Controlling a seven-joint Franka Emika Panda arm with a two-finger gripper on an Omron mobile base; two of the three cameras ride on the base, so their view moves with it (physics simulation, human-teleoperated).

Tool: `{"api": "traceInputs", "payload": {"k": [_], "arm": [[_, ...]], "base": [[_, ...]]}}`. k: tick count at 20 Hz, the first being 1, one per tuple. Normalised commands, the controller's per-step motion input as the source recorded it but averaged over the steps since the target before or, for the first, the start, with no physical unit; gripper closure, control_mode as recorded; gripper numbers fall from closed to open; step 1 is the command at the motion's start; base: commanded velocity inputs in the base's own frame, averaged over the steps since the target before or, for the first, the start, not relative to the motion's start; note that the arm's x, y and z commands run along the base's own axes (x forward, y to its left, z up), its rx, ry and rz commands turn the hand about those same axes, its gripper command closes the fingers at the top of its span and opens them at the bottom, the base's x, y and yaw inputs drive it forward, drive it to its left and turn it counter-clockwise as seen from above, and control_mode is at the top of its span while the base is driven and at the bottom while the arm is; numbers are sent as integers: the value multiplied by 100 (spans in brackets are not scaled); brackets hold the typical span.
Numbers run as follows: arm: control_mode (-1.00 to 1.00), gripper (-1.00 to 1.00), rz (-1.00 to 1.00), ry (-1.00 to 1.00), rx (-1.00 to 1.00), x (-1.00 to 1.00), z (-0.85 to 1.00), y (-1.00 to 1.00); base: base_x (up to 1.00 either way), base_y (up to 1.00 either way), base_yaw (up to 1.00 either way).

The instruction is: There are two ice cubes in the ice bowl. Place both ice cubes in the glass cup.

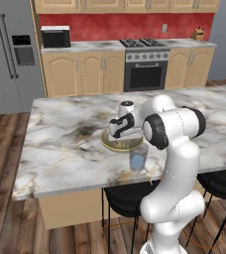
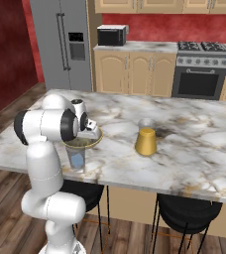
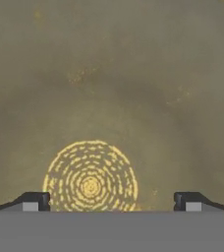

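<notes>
My gripper (image 3: 111,202) hangs low inside the ice bowl (image 3: 109,74), open, with nothing between its fingertips. Below it lies the bowl's grey-tan floor with a yellow spiral mark. From the base cameras the hand (image 1: 121,126) sits over the yellowish-rimmed ice bowl (image 1: 105,142) (image 2: 98,138) on the marble counter. The clear glass cup (image 1: 138,159) (image 2: 77,158) stands just in front of the bowl, near the counter's front edge. A pale-blue ice cube (image 2: 77,160) shows inside the cup. I cannot tell whether there is more than one.
A glass with orange liquid (image 2: 146,141) stands on the counter (image 2: 194,149) to the right of the bowl. Black stools (image 2: 192,213) sit under the counter's front edge. Fridge, cabinets and oven line the far wall.
</notes>
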Motion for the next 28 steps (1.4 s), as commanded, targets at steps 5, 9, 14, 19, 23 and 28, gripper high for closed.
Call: {"api": "traceInputs", "payload": {"k": [5,9,14,19,23,28], "arm": [[-100,-100,0,1,0,5,-30,5],[-100,-100,0,0,0,5,-21,1],[-100,-100,0,0,0,-14,-10,0],[-100,-100,0,0,0,-18,-3,0],[-100,-100,0,0,0,-1,-4,0],[-100,-100,0,0,0,0,-19,0]], "base": [[0,0,0],[0,0,0],[0,0,0],[0,0,0],[0,0,0],[0,0,0]]}}
